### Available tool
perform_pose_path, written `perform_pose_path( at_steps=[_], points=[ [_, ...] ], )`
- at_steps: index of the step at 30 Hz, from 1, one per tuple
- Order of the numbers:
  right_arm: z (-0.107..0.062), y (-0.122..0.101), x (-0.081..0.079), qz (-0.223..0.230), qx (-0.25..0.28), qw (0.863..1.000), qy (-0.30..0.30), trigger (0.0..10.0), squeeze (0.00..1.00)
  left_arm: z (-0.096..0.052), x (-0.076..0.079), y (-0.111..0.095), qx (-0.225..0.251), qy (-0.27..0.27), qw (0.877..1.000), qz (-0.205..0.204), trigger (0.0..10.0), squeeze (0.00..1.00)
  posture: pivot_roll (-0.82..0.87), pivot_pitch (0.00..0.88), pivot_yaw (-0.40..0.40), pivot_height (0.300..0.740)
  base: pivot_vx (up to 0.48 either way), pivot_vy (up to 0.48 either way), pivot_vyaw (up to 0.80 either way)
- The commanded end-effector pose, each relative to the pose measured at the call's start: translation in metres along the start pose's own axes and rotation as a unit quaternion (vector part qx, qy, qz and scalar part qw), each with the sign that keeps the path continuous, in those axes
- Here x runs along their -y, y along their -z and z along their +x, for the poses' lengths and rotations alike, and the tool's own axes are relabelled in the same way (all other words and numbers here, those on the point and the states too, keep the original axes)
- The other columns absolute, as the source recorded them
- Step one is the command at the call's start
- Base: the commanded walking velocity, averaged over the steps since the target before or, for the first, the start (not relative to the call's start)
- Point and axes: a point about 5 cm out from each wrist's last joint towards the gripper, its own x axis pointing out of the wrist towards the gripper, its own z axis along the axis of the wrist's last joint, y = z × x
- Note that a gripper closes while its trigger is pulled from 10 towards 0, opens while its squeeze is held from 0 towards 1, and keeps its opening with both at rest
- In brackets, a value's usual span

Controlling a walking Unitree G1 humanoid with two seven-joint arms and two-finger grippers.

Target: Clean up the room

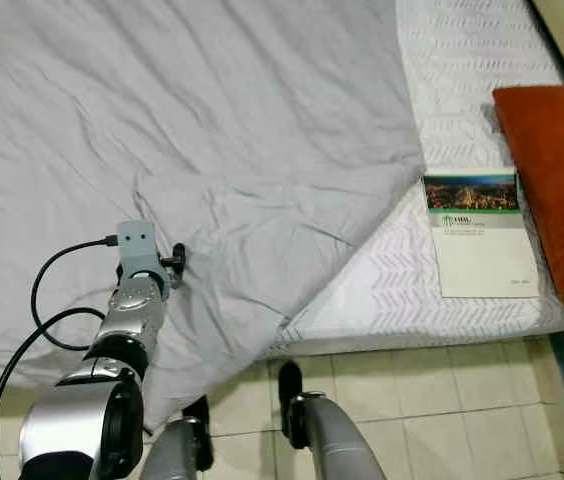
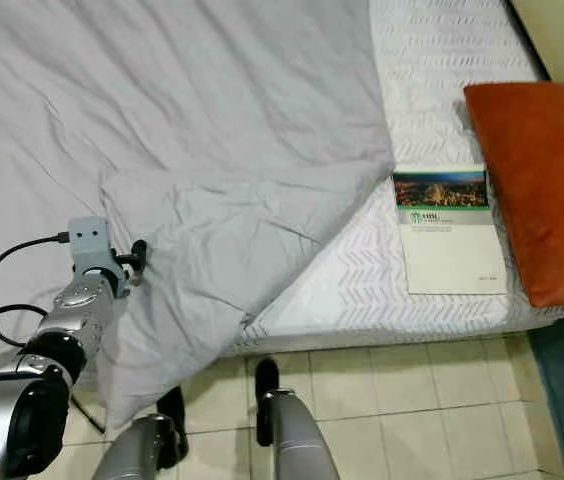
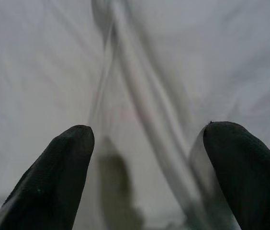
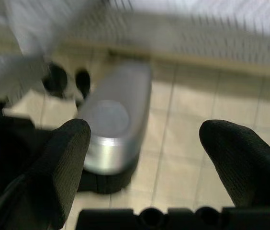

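While both grippers' fingers [image 3: 58, 177] gape, a grey sheet [image 1: 162, 150] covers the bed [image 1: 462, 60] above tiled floor [image 1: 442, 400]

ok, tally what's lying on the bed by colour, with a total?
Grey: 1, the sheet
Orange: 1, the cushion
White with a photo strip: 1, the booklet
Total: 3
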Motion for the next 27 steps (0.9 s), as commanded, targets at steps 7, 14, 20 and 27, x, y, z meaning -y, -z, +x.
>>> perform_pose_path(
  at_steps=[7,14,20,27],
  points=[
    [0.01,-0.005,-0.003,-0.008,0.03,0.999,0.014,10.0,0.0,-0.002,-0.002,0.011,-0.013,-0.007,1.0,0.02,10.0,0.0,-0.47,0.724,-0.15,0.74,0.0,0.0,0.0],
    [0.097,0.023,-0.01,-0.007,0.098,0.995,-0.024,10.0,0.0,0.001,-0.006,-0.006,0.014,-0.012,1.0,0.025,10.0,0.0,-0.35,0.73,-0.085,0.74,0.0,0.0,0.0],
    [0.216,-0.011,-0.001,-0.041,0.162,0.986,-0.011,10.0,0.0,0.007,-0.003,-0.058,0.095,0.0,0.995,0.023,10.0,0.0,-0.3,0.746,-0.045,0.74,0.0,0.0,0.0],
    [0.255,-0.045,-0.025,-0.117,0.22,0.968,-0.037,10.0,0.0,0.005,-0.003,-0.025,0.036,-0.009,0.998,-0.057,10.0,0.0,-0.33,0.734,-0.06,0.74,0.0,0.0,0.0]
  ],
)
